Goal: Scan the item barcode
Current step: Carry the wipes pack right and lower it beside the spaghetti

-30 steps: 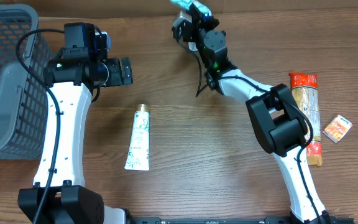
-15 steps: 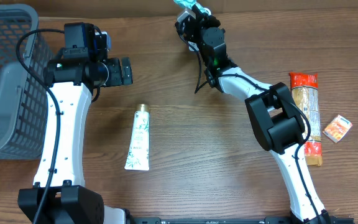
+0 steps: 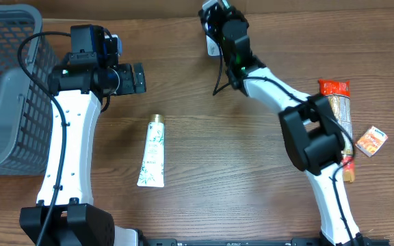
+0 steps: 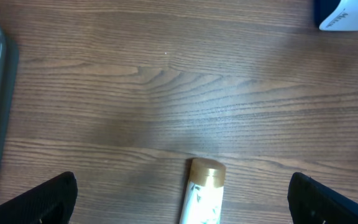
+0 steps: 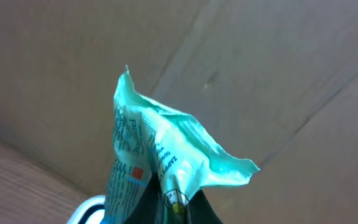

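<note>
- The overhead view is bright and evenly lit from above. The table (image 3: 204,191) shows no glare, and shadows beside the tube (image 3: 152,152) and the arms are faint and soft-edged.
- That view is sharp except for the motion-blurred right arm, and the basket (image 3: 2,82) mesh at the left is crisp.
- The left wrist view is softer. Wood grain reads clearly mid-frame, while the left gripper's fingers (image 4: 39,199) in the near corners are dark and blurred.
- The right wrist view is dimmer. The packet (image 5: 160,149) is in focus, the cardboard (image 5: 260,62) behind it is hazy, and the bottom edge is dark only in the middle.
</note>
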You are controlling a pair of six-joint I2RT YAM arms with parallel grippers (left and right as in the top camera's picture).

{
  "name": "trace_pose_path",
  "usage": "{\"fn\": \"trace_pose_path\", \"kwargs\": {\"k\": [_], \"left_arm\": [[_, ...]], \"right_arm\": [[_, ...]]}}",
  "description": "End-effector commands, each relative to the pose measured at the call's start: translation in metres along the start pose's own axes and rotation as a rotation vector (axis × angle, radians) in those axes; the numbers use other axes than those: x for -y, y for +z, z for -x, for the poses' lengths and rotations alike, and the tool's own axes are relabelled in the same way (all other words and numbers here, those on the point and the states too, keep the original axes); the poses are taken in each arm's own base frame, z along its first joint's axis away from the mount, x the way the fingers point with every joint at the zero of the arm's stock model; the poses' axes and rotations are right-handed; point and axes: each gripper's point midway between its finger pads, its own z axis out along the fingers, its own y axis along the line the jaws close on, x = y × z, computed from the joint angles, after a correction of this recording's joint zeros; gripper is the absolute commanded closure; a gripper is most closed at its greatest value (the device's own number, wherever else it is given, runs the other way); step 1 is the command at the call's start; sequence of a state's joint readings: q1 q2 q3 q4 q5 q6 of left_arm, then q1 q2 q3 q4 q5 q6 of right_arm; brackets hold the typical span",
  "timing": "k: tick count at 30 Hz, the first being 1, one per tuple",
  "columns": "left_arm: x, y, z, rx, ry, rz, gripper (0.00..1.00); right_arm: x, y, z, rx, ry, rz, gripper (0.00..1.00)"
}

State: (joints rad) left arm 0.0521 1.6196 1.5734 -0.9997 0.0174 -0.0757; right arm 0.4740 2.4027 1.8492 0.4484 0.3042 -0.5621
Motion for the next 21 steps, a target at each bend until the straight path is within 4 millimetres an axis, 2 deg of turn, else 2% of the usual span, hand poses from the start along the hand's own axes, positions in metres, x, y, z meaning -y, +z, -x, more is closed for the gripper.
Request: {"fn": "trace_pose_path", "kwargs": {"k": [1, 4, 5, 7, 8, 10, 15, 18, 21], "left_arm": [[0.005, -0.004, 0.005, 0.021, -0.002, -0.002, 0.0], [0.005, -0.004, 0.005, 0.021, -0.002, -0.002, 0.0], [0.005, -0.004, 0.005, 0.021, -0.002, -0.002, 0.0], [0.005, -0.004, 0.005, 0.021, -0.002, -0.002, 0.0], [0.005, -0.004, 0.005, 0.021, -0.002, -0.002, 0.0], [0.005, -0.004, 0.005, 0.021, -0.002, -0.002, 0.0], [0.005, -0.004, 0.005, 0.021, -0.002, -0.002, 0.0], [0.005, -0.004, 0.005, 0.021, -0.002, -0.002, 0.0], [0.005, -0.004, 0.005, 0.021, -0.002, -0.002, 0.0]], "right_arm": [[0.07, -0.043, 0.115, 0.107, 0.267, -0.039, 0.96], [0.079, -0.072, 0.127, -0.002, 0.331, 0.044, 0.96], [0.082, -0.083, 0.125, -0.053, 0.337, 0.067, 0.96], [0.087, -0.106, 0.107, -0.197, 0.361, 0.099, 0.96], [0.087, -0.117, 0.093, -0.279, 0.367, 0.113, 0.96], [0.084, -0.142, 0.051, -0.482, 0.327, 0.146, 0.96], [0.061, -0.224, -0.07, -1.05, 0.283, 0.271, 0.96], [0.053, -0.266, -0.124, -1.298, 0.301, 0.286, 0.96], [0.053, -0.289, -0.161, -1.42, 0.328, 0.253, 0.96]]}}
